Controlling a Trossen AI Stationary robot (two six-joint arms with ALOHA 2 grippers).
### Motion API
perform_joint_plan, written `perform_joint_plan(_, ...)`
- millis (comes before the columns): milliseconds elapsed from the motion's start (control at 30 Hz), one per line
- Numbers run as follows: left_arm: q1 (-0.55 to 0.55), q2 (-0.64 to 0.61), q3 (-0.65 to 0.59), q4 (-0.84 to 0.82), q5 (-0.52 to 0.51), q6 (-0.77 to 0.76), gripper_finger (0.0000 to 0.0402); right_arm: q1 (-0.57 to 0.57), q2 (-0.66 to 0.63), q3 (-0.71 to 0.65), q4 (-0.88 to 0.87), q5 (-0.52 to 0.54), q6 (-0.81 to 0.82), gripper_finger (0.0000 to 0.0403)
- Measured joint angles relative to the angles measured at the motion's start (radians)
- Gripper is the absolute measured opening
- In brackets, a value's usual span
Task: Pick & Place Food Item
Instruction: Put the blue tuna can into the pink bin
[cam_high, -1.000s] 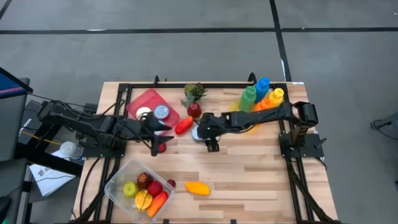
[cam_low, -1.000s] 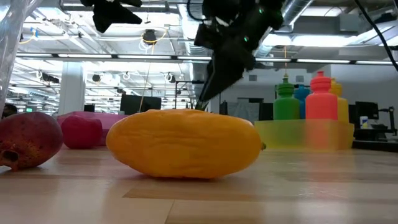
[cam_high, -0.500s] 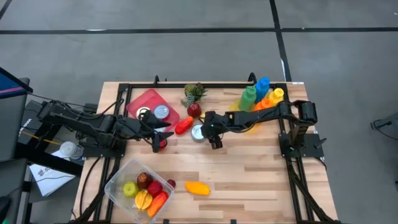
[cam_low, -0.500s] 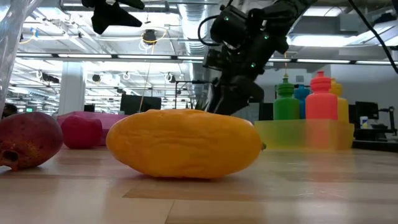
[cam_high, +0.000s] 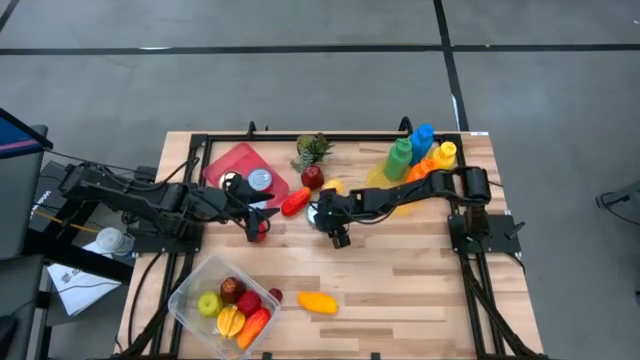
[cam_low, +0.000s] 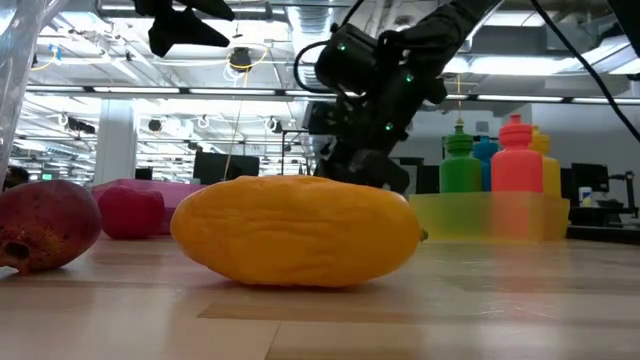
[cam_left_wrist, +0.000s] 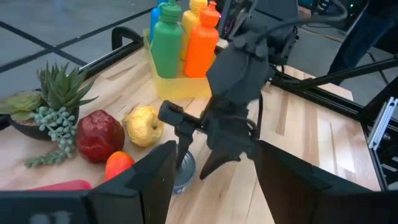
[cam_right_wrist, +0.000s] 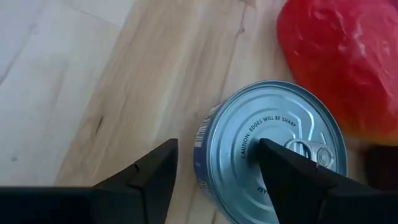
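A silver tin can (cam_right_wrist: 272, 146) with a pull-tab lid stands upright on the wood table, also seen as the can (cam_high: 317, 212) beside a red pepper (cam_high: 295, 202). My right gripper (cam_right_wrist: 216, 146) is open, just above the can and pointing down. One finger is beside the can's wall and the other is over its lid. In the left wrist view the right gripper (cam_left_wrist: 198, 158) stands over the can (cam_left_wrist: 181, 173). My left gripper (cam_high: 258, 215) is open, level, near the red board (cam_high: 235, 165), and holds nothing.
A second can (cam_high: 260, 179) sits on the red board. A red apple (cam_high: 313, 177), a yellow fruit (cam_left_wrist: 142, 124) and a potted plant (cam_high: 312, 150) lie behind the can. Bottles stand in a yellow tray (cam_high: 420, 158). A clear tub of fruit (cam_high: 225, 300) and an orange mango (cam_high: 318, 302) are near the front edge.
My right gripper has come down over the tin can and shifted slightly toward the table's left, its wrist turning as it sank. The can and my left arm have stayed in place.
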Motion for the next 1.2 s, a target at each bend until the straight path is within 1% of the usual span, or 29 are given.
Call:
perform_joint_plan(67,0.004,0.000,0.000,0.001,0.000,0.000,0.0208,0.008,0.003,0.017,-0.031,0.014,0.014,0.0192)
perform_joint_plan(100,0.006,0.000,0.000,-0.001,0.000,0.000,0.0208,0.013,0.003,0.023,-0.046,0.023,0.015,0.0173)
perform_joint_plan(267,0.007,0.000,0.000,-0.001,0.000,0.000,0.0208,0.028,0.003,0.038,-0.104,0.065,0.019,0.0051)
perform_joint_plan(300,0.007,0.000,0.000,-0.001,0.000,0.000,0.0208,0.028,0.003,0.038,-0.110,0.060,0.019,0.0029)
perform_joint_plan(333,0.007,0.000,0.000,-0.002,0.000,0.000,0.0208,0.028,0.003,0.038,-0.114,0.059,0.019,0.0016)
perform_joint_plan(367,0.007,0.000,0.000,-0.002,0.000,0.000,0.0208,0.028,0.003,0.038,-0.120,0.058,0.020,0.0010)
perform_joint_plan(500,0.007,0.000,0.000,-0.002,0.000,0.000,0.0208,0.031,0.003,0.038,-0.136,0.085,0.032,0.0006)
perform_joint_plan(633,0.007,0.000,0.000,-0.002,0.001,0.000,0.0208,0.037,-0.019,0.034,-0.143,0.088,0.043,0.0002)
perform_joint_plan(767,0.007,0.000,0.000,-0.003,0.001,0.000,0.0208,0.032,-0.064,0.025,-0.152,0.052,0.092,0.0001)
perform_joint_plan(867,0.007,0.000,0.000,-0.004,0.001,0.000,0.0208,0.026,-0.112,0.028,-0.131,0.047,0.101,0.0000)
perform_joint_plan(1000,0.007,-0.005,0.000,-0.005,-0.025,-0.016,0.0208,0.015,-0.148,0.030,-0.124,0.052,0.101,0.0000)
perform_joint_plan(1200,0.048,-0.019,0.000,-0.017,-0.030,-0.050,0.0208,0.015,-0.154,0.093,-0.119,0.057,0.098,0.0000)
